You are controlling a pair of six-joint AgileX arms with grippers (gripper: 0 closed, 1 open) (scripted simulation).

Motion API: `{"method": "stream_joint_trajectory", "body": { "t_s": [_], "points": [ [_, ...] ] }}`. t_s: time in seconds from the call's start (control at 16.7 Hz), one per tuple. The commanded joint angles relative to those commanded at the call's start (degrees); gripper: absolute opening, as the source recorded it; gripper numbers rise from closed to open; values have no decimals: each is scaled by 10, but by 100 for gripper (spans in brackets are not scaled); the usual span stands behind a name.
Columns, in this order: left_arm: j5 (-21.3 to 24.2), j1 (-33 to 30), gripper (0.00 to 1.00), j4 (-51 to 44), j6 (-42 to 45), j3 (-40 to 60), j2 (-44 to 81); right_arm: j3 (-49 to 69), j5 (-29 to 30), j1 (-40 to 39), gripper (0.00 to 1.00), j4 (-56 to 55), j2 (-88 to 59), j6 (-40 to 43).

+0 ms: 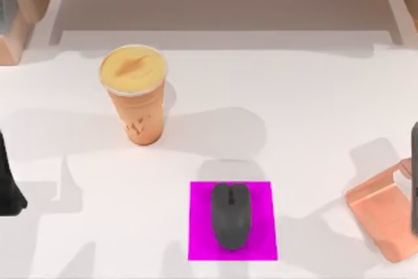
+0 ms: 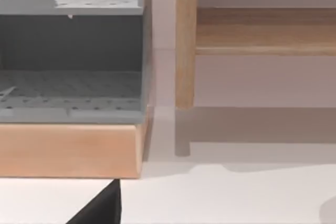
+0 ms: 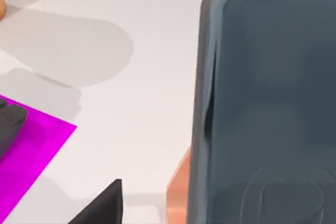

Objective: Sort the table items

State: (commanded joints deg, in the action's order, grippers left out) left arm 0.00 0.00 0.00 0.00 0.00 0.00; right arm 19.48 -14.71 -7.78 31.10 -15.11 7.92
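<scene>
Left arm [image 1: 10, 181]: parked at the tabletop's [image 1: 294, 96] left edge, fingers' state cannot be told; right arm at the right edge beside a copper-coloured stand [image 1: 382, 217] bearing a dark slab [image 3: 268, 98], fingers likewise undeterminable. Dark grey computer mouse [image 1: 230, 215]: lying on the magenta square [image 1: 261, 194], front centre. Orange cup with pale yellow lid [image 1: 135, 93]: upright, left of centre, well apart from both arms.

mouse [image 1: 230, 215] sits on square mat [image 1: 232, 221], front centre of table [image 1: 294, 129] — cup [image 1: 136, 93] behind-left, stand [image 1: 385, 217] at right edge.
</scene>
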Motion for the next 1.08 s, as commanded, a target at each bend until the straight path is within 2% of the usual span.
{"method": "stream_joint_trajectory", "body": {
  "t_s": [0.6,0.78,1.08],
  "points": [
    [0,0,100,0,0,0,0,6,-8,34,100,-226,68,-15],
    [0,0,100,0,0,0,0,-23,16,52,100,-269,91,-24],
    [0,0,100,0,0,0,0,-114,89,73,100,-297,126,-53]
  ]
}}
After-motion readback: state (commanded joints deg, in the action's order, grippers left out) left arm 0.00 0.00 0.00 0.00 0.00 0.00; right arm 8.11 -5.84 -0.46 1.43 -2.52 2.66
